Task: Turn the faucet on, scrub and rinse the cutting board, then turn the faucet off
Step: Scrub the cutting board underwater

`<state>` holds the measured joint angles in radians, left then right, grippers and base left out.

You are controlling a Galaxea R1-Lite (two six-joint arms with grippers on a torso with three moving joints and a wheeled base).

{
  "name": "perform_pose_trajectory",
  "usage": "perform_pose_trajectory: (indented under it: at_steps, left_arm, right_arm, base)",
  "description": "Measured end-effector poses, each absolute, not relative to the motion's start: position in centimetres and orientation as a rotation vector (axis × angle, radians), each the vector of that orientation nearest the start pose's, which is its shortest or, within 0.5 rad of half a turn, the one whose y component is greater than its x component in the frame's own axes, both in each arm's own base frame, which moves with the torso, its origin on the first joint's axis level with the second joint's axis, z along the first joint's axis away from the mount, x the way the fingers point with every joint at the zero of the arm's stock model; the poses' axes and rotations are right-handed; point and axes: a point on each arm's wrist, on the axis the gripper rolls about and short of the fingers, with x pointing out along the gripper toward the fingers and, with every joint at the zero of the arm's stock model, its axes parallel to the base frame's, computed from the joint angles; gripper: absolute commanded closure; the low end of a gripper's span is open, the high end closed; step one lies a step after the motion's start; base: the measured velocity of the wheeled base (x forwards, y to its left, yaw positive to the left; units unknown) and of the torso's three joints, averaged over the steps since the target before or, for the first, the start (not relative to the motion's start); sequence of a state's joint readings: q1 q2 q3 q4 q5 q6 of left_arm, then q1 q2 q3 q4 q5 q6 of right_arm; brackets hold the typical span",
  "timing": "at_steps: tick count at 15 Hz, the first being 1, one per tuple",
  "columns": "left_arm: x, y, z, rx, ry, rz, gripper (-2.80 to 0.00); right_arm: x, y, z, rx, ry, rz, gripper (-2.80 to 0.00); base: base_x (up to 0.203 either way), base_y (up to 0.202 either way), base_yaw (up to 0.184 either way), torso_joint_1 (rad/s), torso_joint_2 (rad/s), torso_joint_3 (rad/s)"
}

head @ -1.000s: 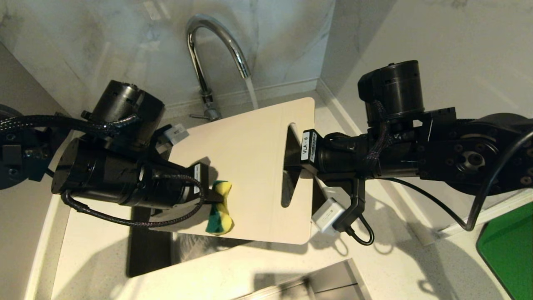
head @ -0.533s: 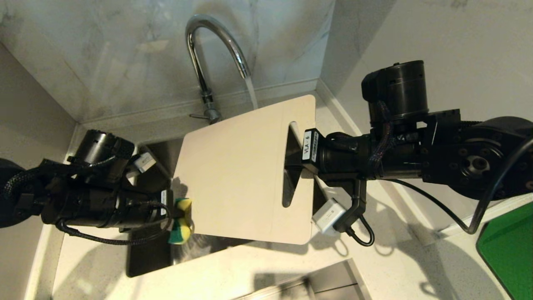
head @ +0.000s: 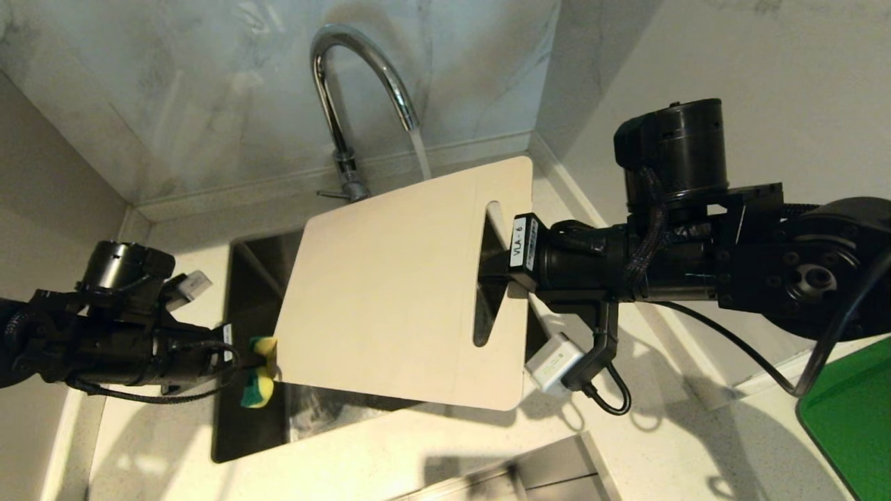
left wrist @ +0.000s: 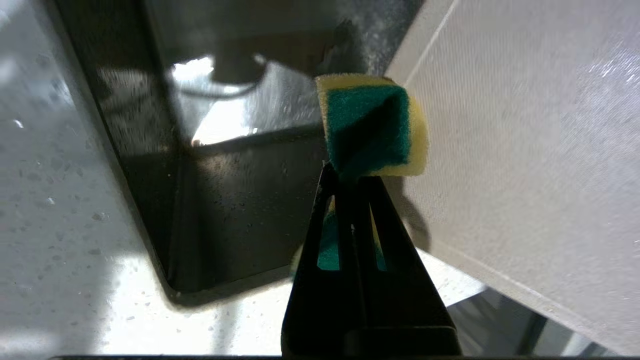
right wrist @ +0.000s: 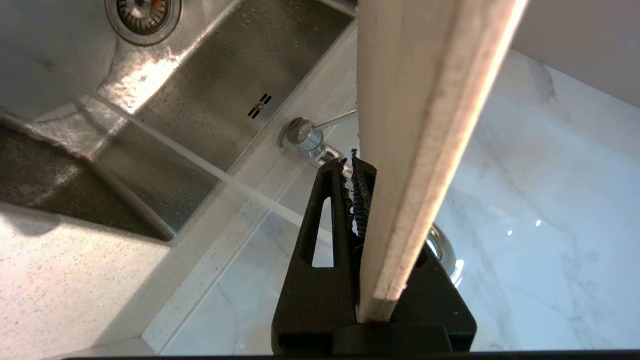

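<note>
Sink (head: 254,278) in marble corner, faucet (head: 362,76) running, cutting board (head: 390,292) held tilted over basin.
Right gripper (head: 498,268) clamps board through slot end; left gripper (head: 240,358) pinches yellow-green sponge (head: 259,381) tight at board's left edge, near sink's front-left corner; open basin beneath.

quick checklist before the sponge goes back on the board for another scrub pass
1. Water running from faucet: ok.
2. Right gripper clamped on cutting board at its slot end: ok.
3. Left gripper shut on sponge: ok.
4. Sponge on the board face: not ok, it sits at the board's left edge.
5. Board over sink: ok.
6. Board scrubbed clean: cannot tell.
</note>
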<state>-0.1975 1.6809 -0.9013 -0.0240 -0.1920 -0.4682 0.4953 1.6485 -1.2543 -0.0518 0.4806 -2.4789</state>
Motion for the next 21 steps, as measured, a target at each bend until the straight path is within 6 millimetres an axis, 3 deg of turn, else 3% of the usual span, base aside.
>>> perform_pose_trajectory:
  at_steps: [4,15,18,21]
  left_arm:
    - [28.0,-5.3,19.0,-0.465,0.743,-0.201,0.00]
    - [25.8,-4.3,29.8,-0.528,0.475,-0.256,0.00]
    - [25.7,-4.1,31.9,-0.551,0.426,-0.294,0.00]
    - [26.2,-4.2,32.5,-0.552,0.432,-0.298,0.00]
  right_arm:
    - [26.4,15.4,26.7,-2.205,-1.022,0.841,0.00]
    - [26.2,15.3,25.8,-2.204,-0.999,0.874,0.00]
    - [26.3,15.3,25.8,-2.205,-0.994,0.877,0.00]
    - [26.7,14.9,25.6,-2.210,-0.971,0.876,0.00]
  base:
    - [0.000,0.000,0.000,0.000,0.00,0.000]
    - [0.000,0.000,0.000,0.000,0.00,0.000]
    - [0.000,0.000,0.000,0.000,0.00,0.000]
    - [0.000,0.000,0.000,0.000,0.00,0.000]
